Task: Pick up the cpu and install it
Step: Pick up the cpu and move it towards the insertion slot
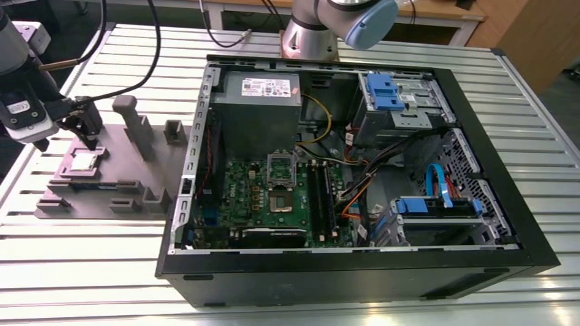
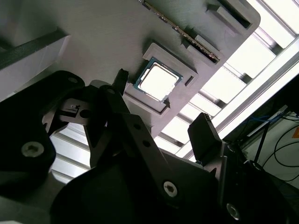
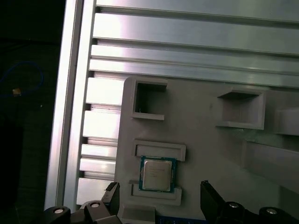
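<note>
The cpu is a small flat square with a bright silvery metal top and a thin dark-green rim. It lies flat in a raised pocket of the grey holder at the exterior view's left, outside the open computer case. The gripper hovers just above it, its 2 fingers spread wide and holding nothing. The holder rests on the slatted table.

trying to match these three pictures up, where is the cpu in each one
Exterior view: the cpu lies in a recess of the grey holder, at the exterior view's left, beside the computer case.
First wrist view: the cpu sits in that recess, just ahead of the open gripper.
Second wrist view: same recess, beyond the gripper.
Shared landmark: the grey holder.
</note>
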Available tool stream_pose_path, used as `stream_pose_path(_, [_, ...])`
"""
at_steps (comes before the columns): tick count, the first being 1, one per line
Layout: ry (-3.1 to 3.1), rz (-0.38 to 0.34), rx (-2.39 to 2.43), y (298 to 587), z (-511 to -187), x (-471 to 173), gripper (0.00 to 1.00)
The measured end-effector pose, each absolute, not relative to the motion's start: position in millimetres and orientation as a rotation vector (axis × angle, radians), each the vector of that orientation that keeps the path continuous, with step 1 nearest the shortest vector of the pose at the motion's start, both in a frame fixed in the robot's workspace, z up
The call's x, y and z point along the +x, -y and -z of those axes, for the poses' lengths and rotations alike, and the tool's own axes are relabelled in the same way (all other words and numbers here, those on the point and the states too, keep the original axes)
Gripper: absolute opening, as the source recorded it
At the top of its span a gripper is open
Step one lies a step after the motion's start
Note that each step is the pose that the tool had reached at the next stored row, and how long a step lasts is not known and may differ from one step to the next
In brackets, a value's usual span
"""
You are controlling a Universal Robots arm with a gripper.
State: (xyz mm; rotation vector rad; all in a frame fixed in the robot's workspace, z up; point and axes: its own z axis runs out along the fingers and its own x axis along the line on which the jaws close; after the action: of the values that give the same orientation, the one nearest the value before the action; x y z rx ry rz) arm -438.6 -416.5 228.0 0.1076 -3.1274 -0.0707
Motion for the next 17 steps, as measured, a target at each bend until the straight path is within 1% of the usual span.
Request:
stream_pose_path(6, [3.127, 0.071, 0.107, 416.1, -224.4, -438.5, 0.78])
stream_pose_path(17, [3.129, 0.071, 0.077, 412.1, -204.3, -438.4, 0.78])
